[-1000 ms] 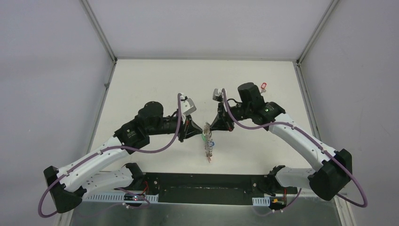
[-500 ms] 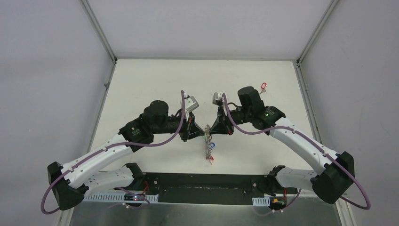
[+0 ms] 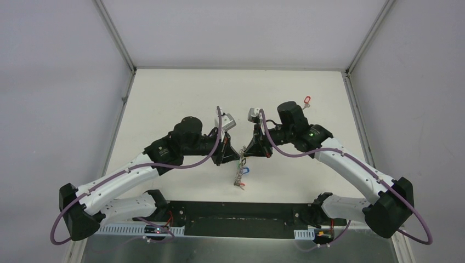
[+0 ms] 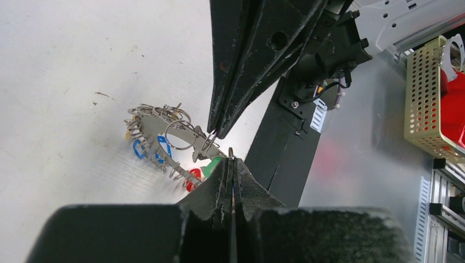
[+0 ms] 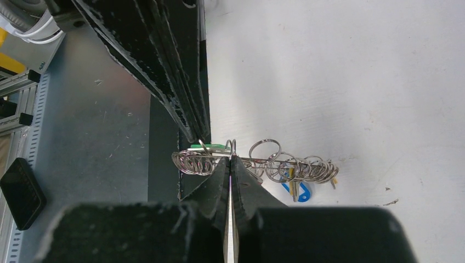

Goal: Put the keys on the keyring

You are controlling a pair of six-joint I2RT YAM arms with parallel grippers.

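The keyring (image 3: 239,171) hangs edge-on between my two grippers, above the table. It shows as a silver ring fringed with small silver split rings (image 4: 164,137) (image 5: 274,163). Keys with blue (image 4: 147,150) (image 5: 299,189) and red (image 4: 192,176) tags dangle from it. My right gripper (image 5: 231,159) (image 3: 248,153) is shut on one split ring of its fringe. My left gripper (image 4: 231,160) (image 3: 236,156) is shut too, a small ring poking out of its tips beside a green-tagged key (image 4: 214,164) (image 5: 210,146). The two sets of fingertips almost touch.
A red-tagged key (image 3: 307,101) lies on the table at the back right. The black base plate (image 3: 241,211) runs along the near edge. Off the table stand a perforated yellow basket (image 4: 430,93) and a black flat device (image 5: 22,193).
My left gripper has come down slightly and turned a little. The hanging keyring has shifted slightly left. The right arm has barely moved.
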